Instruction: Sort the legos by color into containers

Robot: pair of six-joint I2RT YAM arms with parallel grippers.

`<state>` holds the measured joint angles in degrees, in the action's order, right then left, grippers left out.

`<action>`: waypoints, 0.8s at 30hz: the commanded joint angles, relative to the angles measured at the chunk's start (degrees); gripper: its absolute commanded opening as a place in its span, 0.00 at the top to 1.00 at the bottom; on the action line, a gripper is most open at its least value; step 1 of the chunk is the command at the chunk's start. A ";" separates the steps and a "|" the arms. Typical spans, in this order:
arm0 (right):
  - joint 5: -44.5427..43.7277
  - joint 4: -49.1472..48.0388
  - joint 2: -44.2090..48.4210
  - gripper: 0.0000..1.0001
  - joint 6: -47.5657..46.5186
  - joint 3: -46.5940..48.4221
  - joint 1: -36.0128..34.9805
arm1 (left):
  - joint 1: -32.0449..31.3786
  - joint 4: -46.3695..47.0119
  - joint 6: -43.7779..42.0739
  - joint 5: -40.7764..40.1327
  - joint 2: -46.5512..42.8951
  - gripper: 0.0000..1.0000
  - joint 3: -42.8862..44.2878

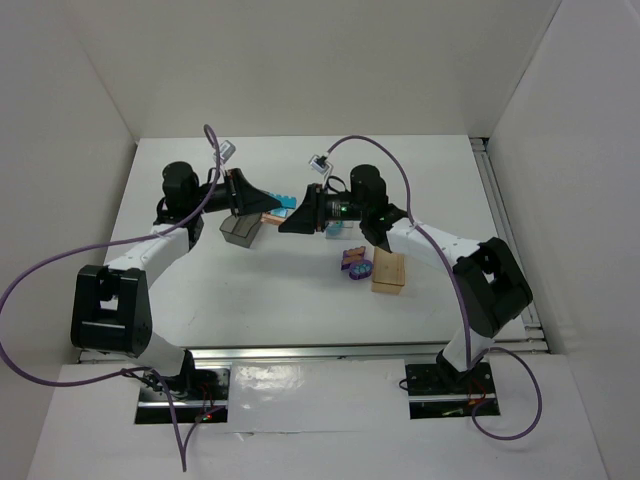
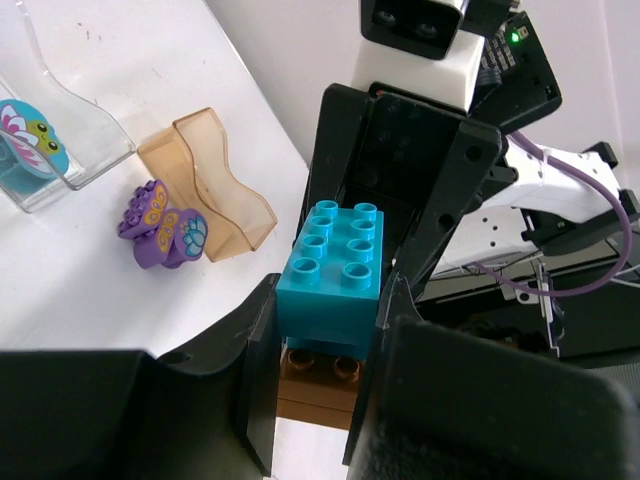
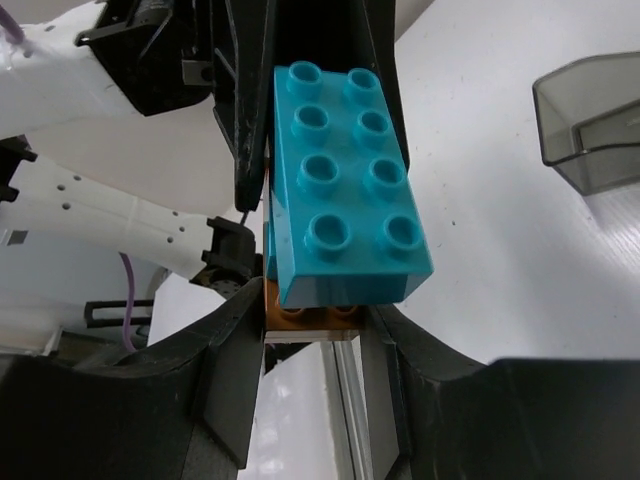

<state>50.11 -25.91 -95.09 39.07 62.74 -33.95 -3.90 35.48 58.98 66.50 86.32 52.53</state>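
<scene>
Left gripper (image 1: 274, 207) and right gripper (image 1: 286, 224) both pinch the teal-on-orange brick stack (image 2: 330, 270) above the desk (image 1: 300, 300). Splitting the colours, I'd say; next comes a steady pull apart.

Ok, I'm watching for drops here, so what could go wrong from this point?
The teal brick sits stacked on an orange brick, pinched in mid-air between the left gripper and right gripper. Pulling them apart could fling one loose. If they stay joined, both colours get sorted together.
</scene>
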 commanded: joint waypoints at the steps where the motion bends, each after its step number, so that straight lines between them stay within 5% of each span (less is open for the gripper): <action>1: -2.65 5.32 1.40 0.80 -4.34 2.74 -0.41 | -0.14 -2.34 -3.08 -1.72 -0.02 1.00 2.75; 6: -13.96 23.49 4.55 0.85 -16.19 2.74 -1.02 | -0.14 -10.78 -8.61 -4.35 0.51 1.00 6.18; 13: -24.96 29.51 12.11 0.86 -19.65 -2.62 -1.03 | 1.97 -19.44 -12.99 -8.39 0.51 1.00 7.93; 16: -30.67 32.05 12.74 0.86 -19.03 -3.24 -1.03 | 1.97 -37.49 -20.44 -21.80 1.04 1.00 12.58; 19: -35.51 34.08 13.96 0.86 -18.94 -3.85 -1.03 | 1.18 -46.19 -25.74 -37.87 0.43 1.00 16.20; 24: -43.14 36.72 16.42 0.86 -18.94 -4.38 -0.50 | -1.28 -48.84 -27.34 -43.82 -0.89 1.00 16.20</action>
<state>14.61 7.81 -82.35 21.10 58.39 -34.48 -3.42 -7.22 35.88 31.20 87.22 67.40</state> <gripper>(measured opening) 0.459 0.295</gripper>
